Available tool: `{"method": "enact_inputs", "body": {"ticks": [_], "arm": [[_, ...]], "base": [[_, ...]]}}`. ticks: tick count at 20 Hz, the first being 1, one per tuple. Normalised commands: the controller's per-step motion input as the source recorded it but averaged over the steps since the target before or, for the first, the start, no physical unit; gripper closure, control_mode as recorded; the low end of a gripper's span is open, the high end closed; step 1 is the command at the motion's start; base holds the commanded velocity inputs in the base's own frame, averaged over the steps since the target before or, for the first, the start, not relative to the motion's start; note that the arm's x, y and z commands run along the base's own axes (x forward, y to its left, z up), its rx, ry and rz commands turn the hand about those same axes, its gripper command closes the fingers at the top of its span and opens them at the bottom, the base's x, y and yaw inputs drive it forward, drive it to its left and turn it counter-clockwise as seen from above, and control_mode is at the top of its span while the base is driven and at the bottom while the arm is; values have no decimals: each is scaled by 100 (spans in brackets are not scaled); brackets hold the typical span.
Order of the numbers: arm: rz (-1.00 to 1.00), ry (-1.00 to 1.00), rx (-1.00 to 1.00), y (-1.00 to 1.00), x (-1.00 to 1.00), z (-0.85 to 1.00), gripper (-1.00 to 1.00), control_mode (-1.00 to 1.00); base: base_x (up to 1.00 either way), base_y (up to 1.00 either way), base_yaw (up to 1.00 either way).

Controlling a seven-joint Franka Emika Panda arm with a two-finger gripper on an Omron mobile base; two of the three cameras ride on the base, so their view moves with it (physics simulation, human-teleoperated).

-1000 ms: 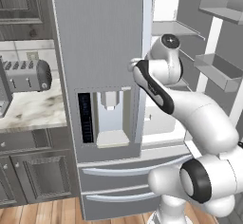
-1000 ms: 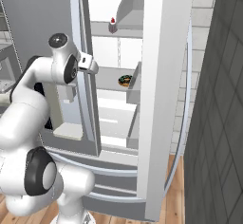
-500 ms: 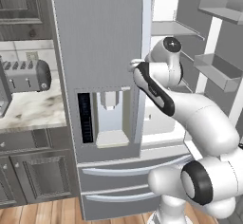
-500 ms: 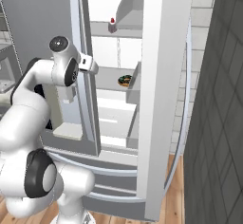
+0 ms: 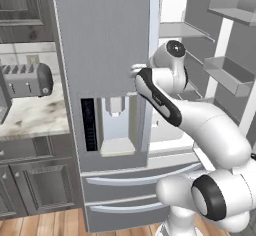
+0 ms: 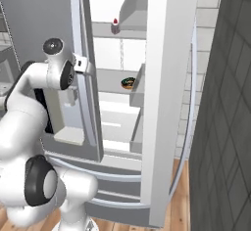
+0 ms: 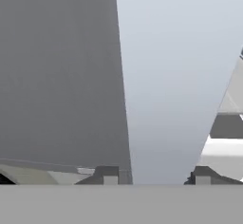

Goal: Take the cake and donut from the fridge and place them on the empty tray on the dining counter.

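Note:
The grey fridge [image 5: 105,40] has its right door [image 6: 171,103] swung wide, showing the white interior. On an upper shelf sits the cake [image 6: 115,24], white with a red top. One shelf lower rests the dark donut [image 6: 128,82]. My gripper [image 7: 156,176] is open at the left door's long vertical handle [image 7: 166,99], which runs between its two fingertips [image 7: 110,175]. From the base views, the hand [image 6: 81,64] presses against that handle [image 5: 154,45] above the water dispenser [image 5: 116,125]. The tray and dining counter are out of view.
A toaster [image 5: 27,80] stands on the marbled wall counter [image 5: 30,117] to the fridge's left, over dark cabinets [image 5: 35,185]. The open door's inner bins [image 5: 225,72] jut out on the right. A dark tiled wall [image 6: 225,103] stands beyond that door.
The arm's upper joints have shifted slightly left and down, bringing the hand closer onto the left door handle. The fridge doors, cake and donut stay where they were.

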Motion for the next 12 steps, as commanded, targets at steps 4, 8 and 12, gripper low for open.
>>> {"method": "enact_inputs", "body": {"ticks": [4, 8, 12], "arm": [[6, -1, 0, 100, -76, -36, 100, -100], [6, -3, 0, 100, -100, -23, 100, -100], [5, -2, 0, 100, -100, -13, 100, -100]], "base": [[0, 0, 0], [0, 0, 0], [0, 0, 0]]}}
